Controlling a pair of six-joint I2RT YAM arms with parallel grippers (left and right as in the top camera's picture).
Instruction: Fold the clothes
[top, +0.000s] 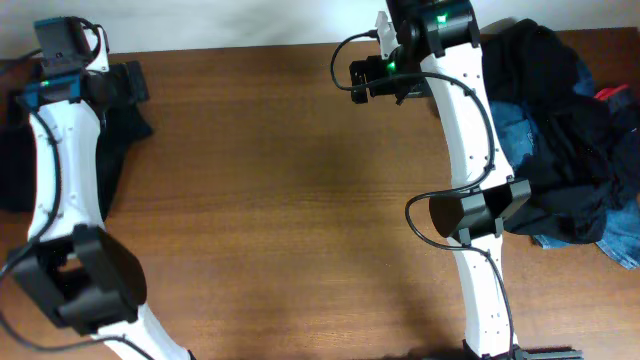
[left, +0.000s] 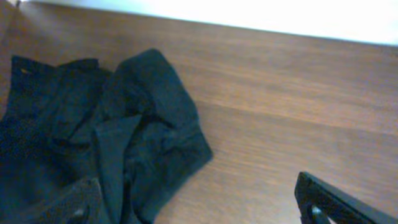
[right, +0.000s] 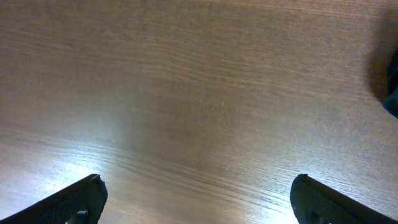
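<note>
Your left gripper (left: 196, 208), jaws wide, by black garment (left: 124, 137) at table (top: 270, 200) left edge; right gripper (right: 196, 202), jaws wide; pile (top: 570, 150) at right edge.

Brown wood-grain table (top: 260, 180), pale strip (top: 220, 20) beyond its far edge

On a brown, wood-grained desk (top: 270, 180): black clothes (top: 575, 150), blue denim jeans (top: 512, 128), a red scrap (top: 612, 95); the arms (top: 468, 120) are white.
</note>
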